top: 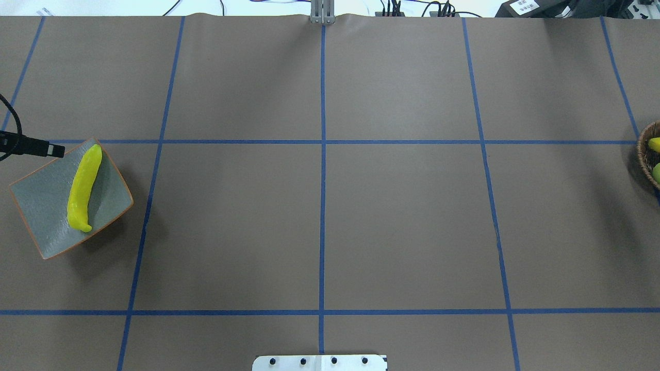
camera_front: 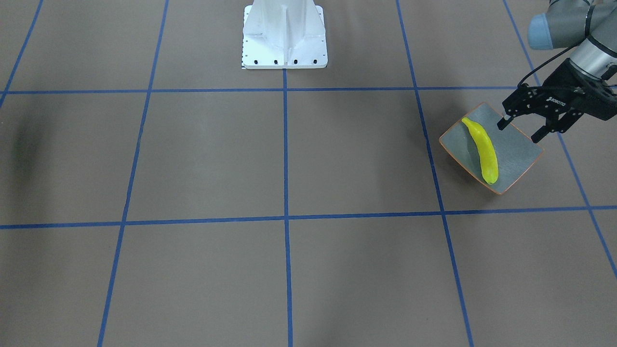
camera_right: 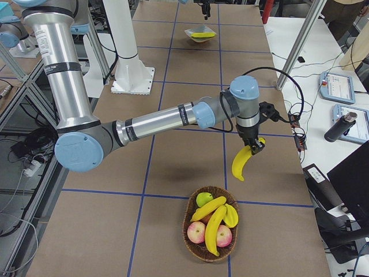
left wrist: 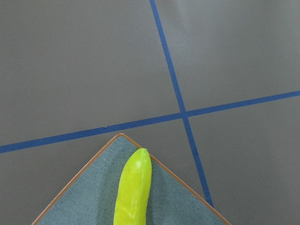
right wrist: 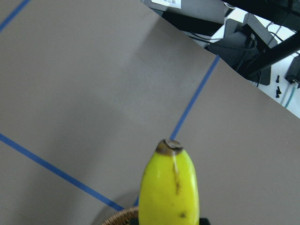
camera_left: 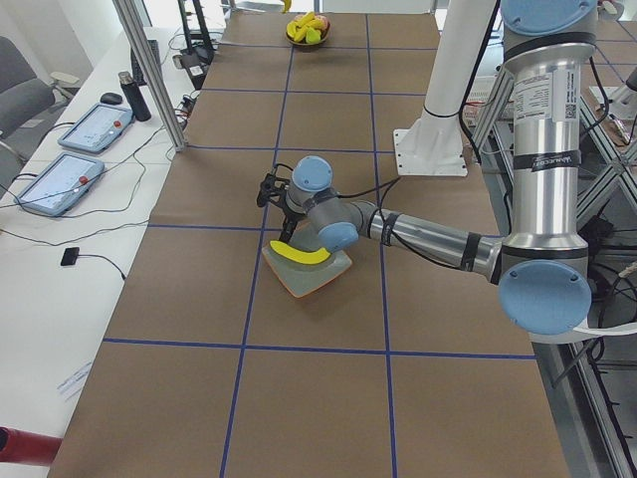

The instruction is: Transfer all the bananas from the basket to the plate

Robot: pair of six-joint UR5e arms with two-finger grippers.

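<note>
The grey-green plate (camera_front: 518,156) with an orange rim lies at the table's left end. One greenish-yellow banana (camera_front: 484,150) lies on it, and both show in the overhead view (top: 85,185) and the left wrist view (left wrist: 133,192). My left gripper (camera_front: 518,132) is open and empty, just above the plate's corner near the robot. My right gripper (camera_right: 255,145) is shut on a yellow banana (camera_right: 244,163) and holds it in the air beside the wicker basket (camera_right: 190,234); that banana fills the right wrist view (right wrist: 168,187). Three more bananas (camera_right: 214,222) lie in the basket.
The basket also holds apples (camera_right: 197,232) and a green fruit (camera_right: 203,199). It sits at the table's right end, cut by the overhead view's edge (top: 644,154). The robot's white base (camera_front: 284,36) stands at the table's middle. Tablets and cables lie off the table's far side.
</note>
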